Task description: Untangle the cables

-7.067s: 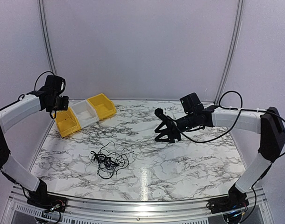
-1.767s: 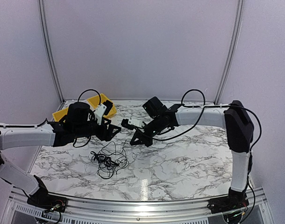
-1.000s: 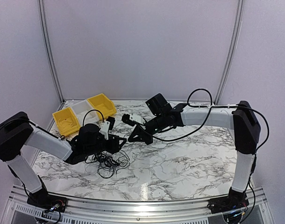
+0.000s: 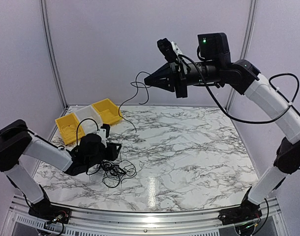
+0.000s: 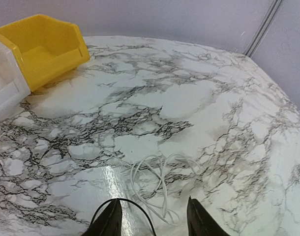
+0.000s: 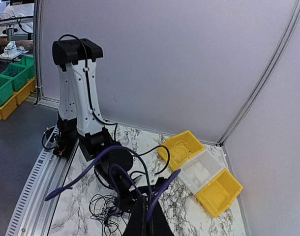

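Observation:
A tangle of thin black cables [image 4: 115, 169] lies on the marble table, near its front left. My right gripper [image 4: 149, 80] is raised high above the table and shut on one cable [image 4: 120, 105], which loops at the jaws and hangs down toward the table. In the right wrist view that cable [image 6: 118, 150] arches out from the shut gripper [image 6: 147, 209], with the tangle [image 6: 102, 209] far below. My left gripper [image 4: 115, 147] sits low beside the tangle. Its fingers [image 5: 108, 221] stand apart, with a thin black strand [image 5: 135, 209] arching between them and a white cable [image 5: 160, 182] on the table ahead.
Three bins stand in a row at the back left: a yellow one [image 4: 70, 129], a white one [image 4: 88, 118] and another yellow one [image 4: 107, 110]. Grey booth walls enclose the table, and a metal rail [image 4: 150, 216] runs along its near edge.
My right arm has lifted from just above the table to high in the air, pulling one cable up out of the pile. The left gripper has come down from near the bins to sit low by the tangle.

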You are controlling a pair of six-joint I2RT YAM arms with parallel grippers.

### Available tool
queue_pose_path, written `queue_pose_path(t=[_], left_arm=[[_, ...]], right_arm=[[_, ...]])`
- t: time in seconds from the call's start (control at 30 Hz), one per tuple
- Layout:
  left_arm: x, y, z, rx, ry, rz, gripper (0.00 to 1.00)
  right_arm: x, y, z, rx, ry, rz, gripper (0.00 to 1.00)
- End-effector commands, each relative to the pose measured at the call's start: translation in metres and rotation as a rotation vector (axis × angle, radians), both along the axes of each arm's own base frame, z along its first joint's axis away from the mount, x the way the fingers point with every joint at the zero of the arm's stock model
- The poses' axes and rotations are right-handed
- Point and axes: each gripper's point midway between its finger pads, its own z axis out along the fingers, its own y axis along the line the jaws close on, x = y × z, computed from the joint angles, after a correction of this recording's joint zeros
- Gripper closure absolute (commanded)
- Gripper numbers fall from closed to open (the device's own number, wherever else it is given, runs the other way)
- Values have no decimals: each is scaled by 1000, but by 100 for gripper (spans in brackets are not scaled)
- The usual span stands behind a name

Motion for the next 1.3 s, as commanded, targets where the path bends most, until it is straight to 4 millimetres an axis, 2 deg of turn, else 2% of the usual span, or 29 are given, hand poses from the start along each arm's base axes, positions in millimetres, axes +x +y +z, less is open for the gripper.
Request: queue_pose_path(t=[0.0, 0.1, 0.27, 0.37, 0.47, 0.7, 0.8, 1.03, 1.27], left_arm=[[-10, 8, 74, -75, -161, -25, 48], [-18, 22, 112, -94, -226, -14, 41], [-31, 35, 144, -65, -239, -23, 35], [-46, 27, 161, -87, -262, -124, 35], [-65, 10, 172, -115, -281, -277, 37], [-92, -38, 176, -182, -215, -548, 44], [-92, -50, 182, -173, -232, -569, 44], [-104, -83, 181, -133, -247, -687, 44], [-94, -102, 175, -96, -247, -695, 49]], right_arm=[[9, 5, -47, -100, 45, -31, 100], [13, 4, -80, -151, 62, -42, 100], [16, 1, -130, -225, 76, -57, 100], [15, 0, -156, -260, 85, -51, 100], [15, 0, -172, -277, 92, -44, 100], [15, 5, -185, -290, 113, -26, 100], [13, 6, -189, -296, 128, -9, 100], [10, 7, -192, -295, 145, 9, 100], [2, 7, -191, -293, 154, 44, 100]])
